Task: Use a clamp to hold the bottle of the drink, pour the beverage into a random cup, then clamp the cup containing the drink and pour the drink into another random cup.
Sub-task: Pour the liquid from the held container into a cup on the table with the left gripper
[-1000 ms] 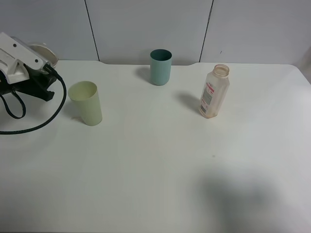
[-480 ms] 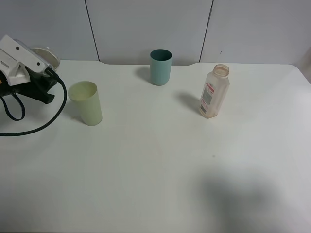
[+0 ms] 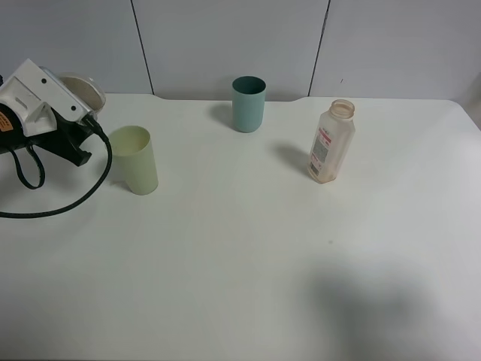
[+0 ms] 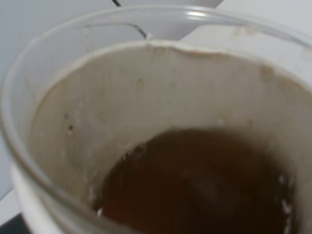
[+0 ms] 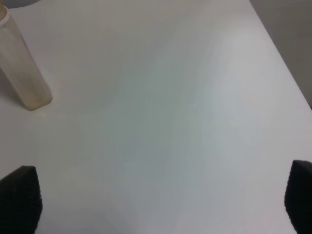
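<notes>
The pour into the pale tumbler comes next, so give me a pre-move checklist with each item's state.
1. Drink in cup: ok.
2. Cup gripped: ok.
3. Pale tumbler upright, mouth free: ok.
4. Cup over the pale tumbler's mouth: not ok, it is beside it.
5. Bottle and teal tumbler clear of the path: ok.
6. Right gripper open, away from the cup: ok.

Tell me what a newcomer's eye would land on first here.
The short cup filling the left wrist view, with brown beverage pooled in its bottom. Next, the bulky left arm at the far left of the exterior view, close beside the pale yellow-green tumbler; the bottle stands apart on the right.
</notes>
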Controlling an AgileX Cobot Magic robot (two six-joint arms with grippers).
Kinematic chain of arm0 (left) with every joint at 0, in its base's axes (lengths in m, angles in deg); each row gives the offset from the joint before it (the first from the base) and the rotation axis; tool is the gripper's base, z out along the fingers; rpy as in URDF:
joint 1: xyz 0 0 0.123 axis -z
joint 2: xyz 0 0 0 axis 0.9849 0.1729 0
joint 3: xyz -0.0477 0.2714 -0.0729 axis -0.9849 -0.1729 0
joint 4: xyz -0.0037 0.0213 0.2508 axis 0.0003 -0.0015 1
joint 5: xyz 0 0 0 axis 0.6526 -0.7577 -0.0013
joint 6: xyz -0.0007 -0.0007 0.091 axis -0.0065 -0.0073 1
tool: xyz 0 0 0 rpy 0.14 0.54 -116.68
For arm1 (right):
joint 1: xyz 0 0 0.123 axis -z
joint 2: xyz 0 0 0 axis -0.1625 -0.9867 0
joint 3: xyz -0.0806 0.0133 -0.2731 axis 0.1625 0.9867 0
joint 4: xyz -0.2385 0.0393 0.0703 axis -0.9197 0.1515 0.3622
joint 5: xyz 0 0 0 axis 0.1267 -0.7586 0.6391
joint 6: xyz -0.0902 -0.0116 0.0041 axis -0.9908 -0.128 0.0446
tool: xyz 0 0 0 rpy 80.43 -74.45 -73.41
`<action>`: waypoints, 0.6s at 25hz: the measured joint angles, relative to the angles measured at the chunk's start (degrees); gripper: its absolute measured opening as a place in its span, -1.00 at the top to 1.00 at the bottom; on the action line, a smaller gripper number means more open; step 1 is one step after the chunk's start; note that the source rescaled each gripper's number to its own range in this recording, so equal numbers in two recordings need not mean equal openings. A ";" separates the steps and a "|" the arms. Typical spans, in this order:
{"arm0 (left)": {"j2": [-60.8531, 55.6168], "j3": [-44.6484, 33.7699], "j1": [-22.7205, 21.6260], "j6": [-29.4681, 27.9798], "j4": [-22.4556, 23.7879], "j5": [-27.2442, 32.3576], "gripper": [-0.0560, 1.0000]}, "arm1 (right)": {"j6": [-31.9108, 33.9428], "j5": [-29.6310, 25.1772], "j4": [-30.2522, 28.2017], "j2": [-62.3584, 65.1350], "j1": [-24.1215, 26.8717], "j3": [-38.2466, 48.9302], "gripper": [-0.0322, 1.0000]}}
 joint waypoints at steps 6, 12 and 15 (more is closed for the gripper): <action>0.00 0.00 0.00 0.40 0.20 0.04 0.83 | 0.00 0.00 0.00 0.00 0.00 0.00 -1.00; 0.00 0.00 0.00 2.12 0.38 0.04 0.83 | 0.00 0.00 0.00 0.00 0.00 0.00 -1.00; 0.00 0.00 0.00 2.35 0.61 0.04 0.83 | 0.00 0.00 0.00 0.00 0.00 0.00 -1.00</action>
